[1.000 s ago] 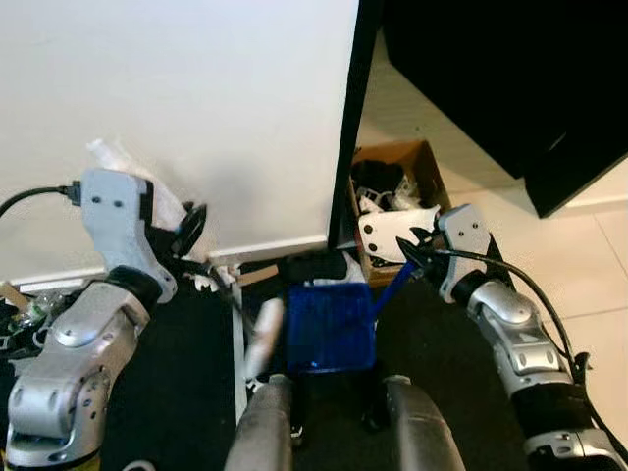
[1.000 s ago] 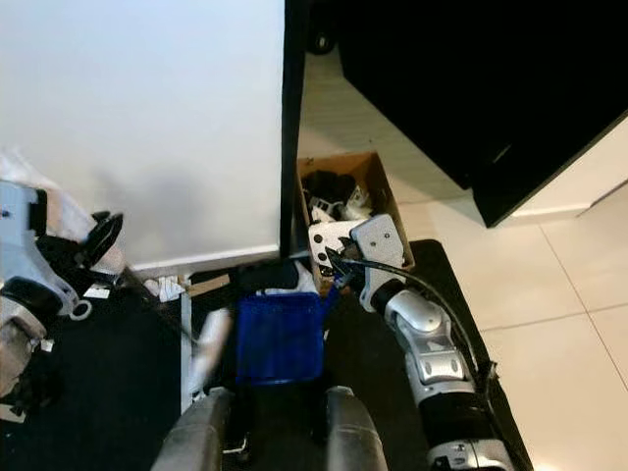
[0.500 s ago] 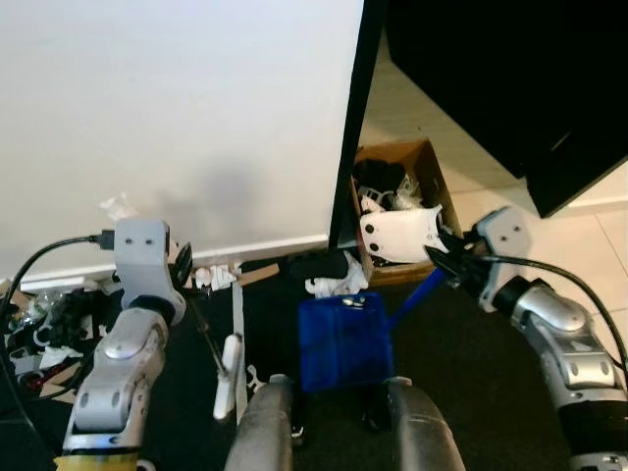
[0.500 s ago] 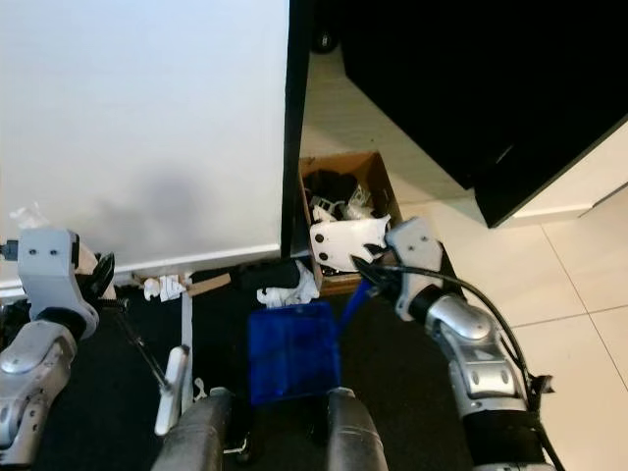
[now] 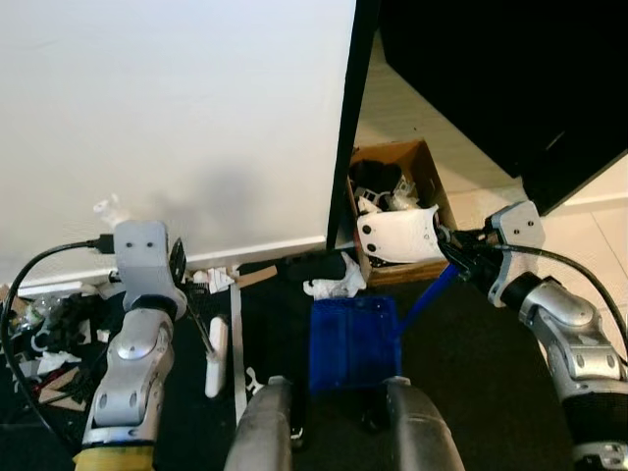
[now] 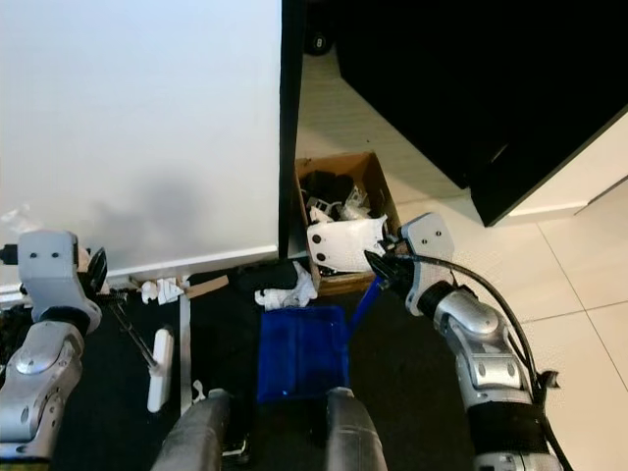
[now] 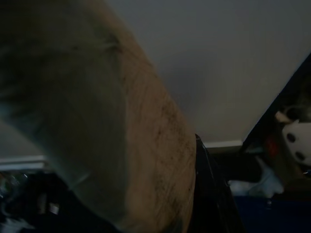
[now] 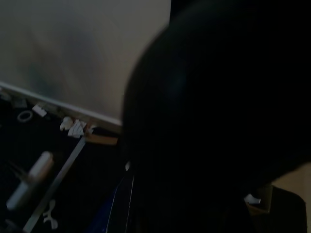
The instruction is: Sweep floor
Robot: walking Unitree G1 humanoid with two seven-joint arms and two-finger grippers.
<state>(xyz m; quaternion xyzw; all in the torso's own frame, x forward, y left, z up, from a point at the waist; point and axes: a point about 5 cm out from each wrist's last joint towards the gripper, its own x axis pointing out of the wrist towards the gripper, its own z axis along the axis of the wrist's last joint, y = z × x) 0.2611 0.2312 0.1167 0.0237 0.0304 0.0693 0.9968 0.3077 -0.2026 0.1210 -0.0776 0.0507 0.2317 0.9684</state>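
A blue dustpan (image 5: 351, 343) lies flat on the dark mat just ahead of my knees. Its blue handle (image 5: 428, 291) rises to the right into my right gripper (image 5: 453, 257), which is shut on it. My left gripper (image 5: 180, 267) is at the left near the baseboard, shut on a small brush whose thin black stem runs down to a white head (image 5: 214, 358) resting on the mat. A crumpled white paper (image 5: 334, 286) lies just beyond the pan's far edge. Smaller white scraps (image 5: 211, 278) sit against the baseboard.
An open cardboard box (image 5: 422, 162) of clutter stands behind the pan, with a white holed panel (image 5: 397, 235) leaning on it. A thin metal strip (image 5: 235, 334) lies on the mat. Cables and clutter (image 5: 54, 324) pile at the left. A black doorframe edge (image 5: 345, 128) rises ahead.
The dustpan has slid to the right with my right gripper. My left arm has dropped and swung left, carrying the brush head away from the pan.
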